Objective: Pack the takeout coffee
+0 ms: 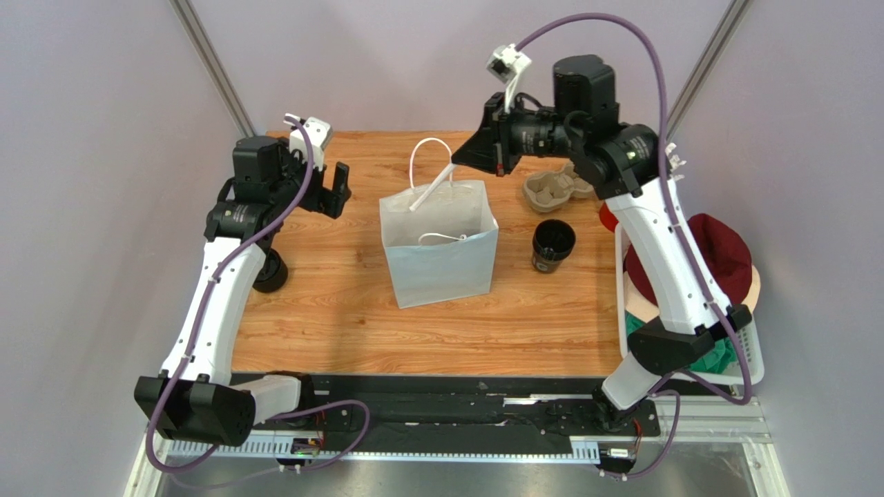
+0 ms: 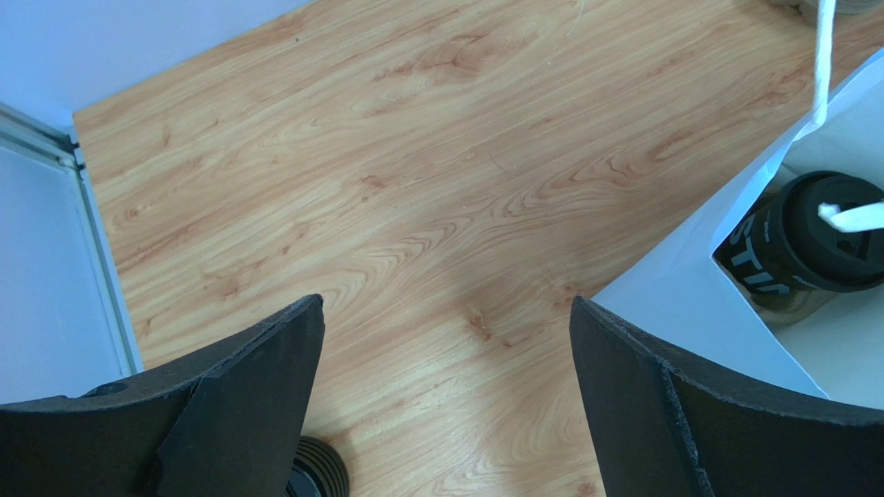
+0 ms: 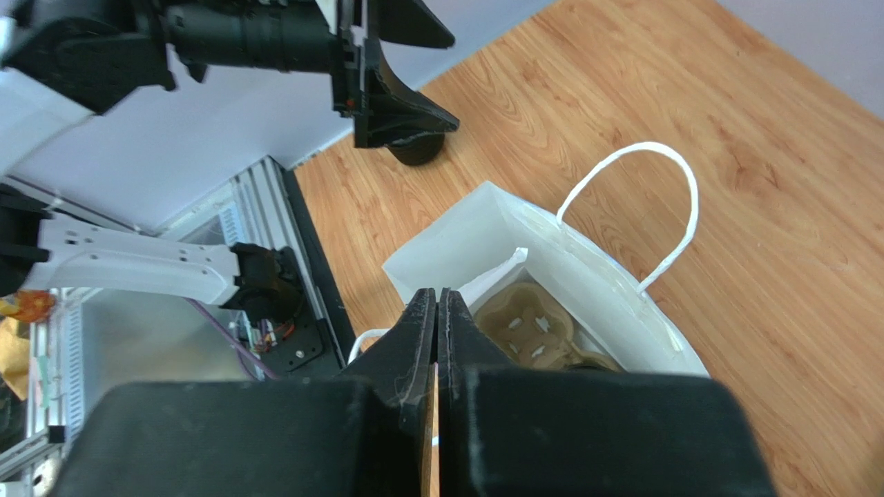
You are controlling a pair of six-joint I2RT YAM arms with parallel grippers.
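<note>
Top external view alone shows the small round black disposable coffee cup [image 1: 553,245]. It stands upright and open-mouthed on the wooden worktop [image 1: 332,311], just right of the white paper bag with cord handles [image 1: 438,259]. The brown moulded-pulp cup carrier [image 1: 555,186] sits near it on the far side. The cup is outside the bag and neither arm touches it. This view cannot see the bag's floor.

Left wrist view looks in over a corner of the bag and finds a dark round lidded container with white lettering [image 2: 799,243] inside. Right wrist view looks straight down into the bag and catches tan moulded shapes with white flecks [image 3: 529,329] at the bottom, too hidden to name.

The left arm reaches over the far left of the worktop. The left gripper [image 1: 337,192] points toward the bag, its fingers [image 2: 259,362] spread wide and holding nothing.

The right arm arches high and across. The right gripper [image 1: 460,163] hangs above the bag's far right corner, its fingers [image 3: 415,331] pressed together. A slim white stick [image 1: 433,188] runs from their tips into the bag's mouth; I cannot tell whether it is pinched.
</note>
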